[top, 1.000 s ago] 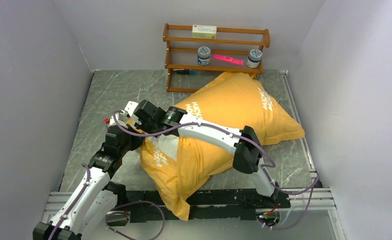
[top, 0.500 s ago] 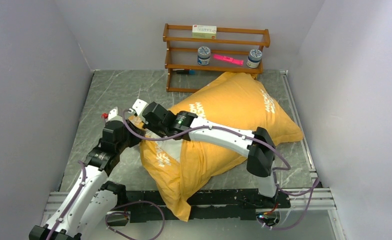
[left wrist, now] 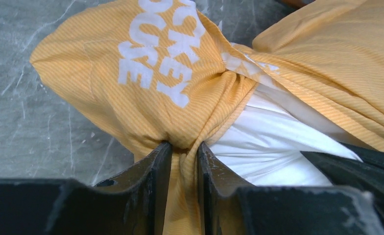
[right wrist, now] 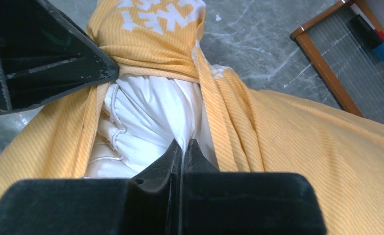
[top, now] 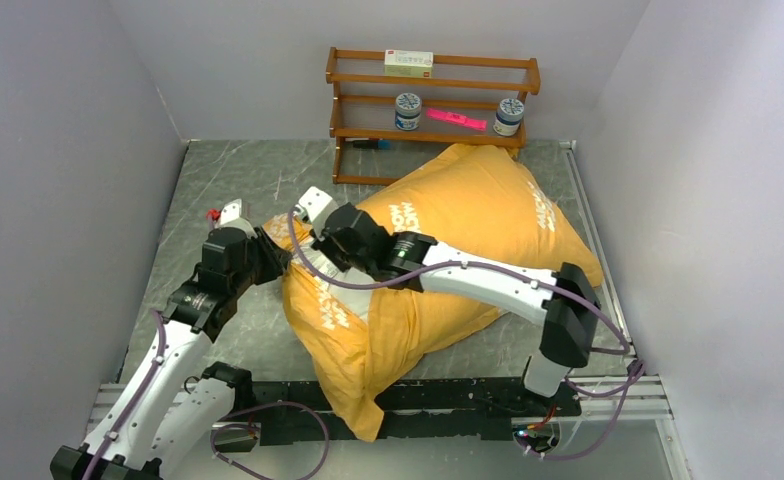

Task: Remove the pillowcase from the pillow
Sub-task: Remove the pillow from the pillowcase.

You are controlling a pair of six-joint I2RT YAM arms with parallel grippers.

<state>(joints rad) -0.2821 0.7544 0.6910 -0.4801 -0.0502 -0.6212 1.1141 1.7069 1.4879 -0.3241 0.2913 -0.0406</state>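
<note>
Pillowcase [left wrist: 146, 73] lies bunched inside the left hand [left wrist: 184, 151].

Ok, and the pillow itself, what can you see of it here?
Mostly hidden: the pillow is plump, white, soft cloth with a stitched seam, lying almost wholly inside the orange-yellow pillowcase. Only a creased patch shows at the case's opening, beside the left gripper, which clamps bunched case fabric. The right gripper is shut on a fold of that patch.
</note>
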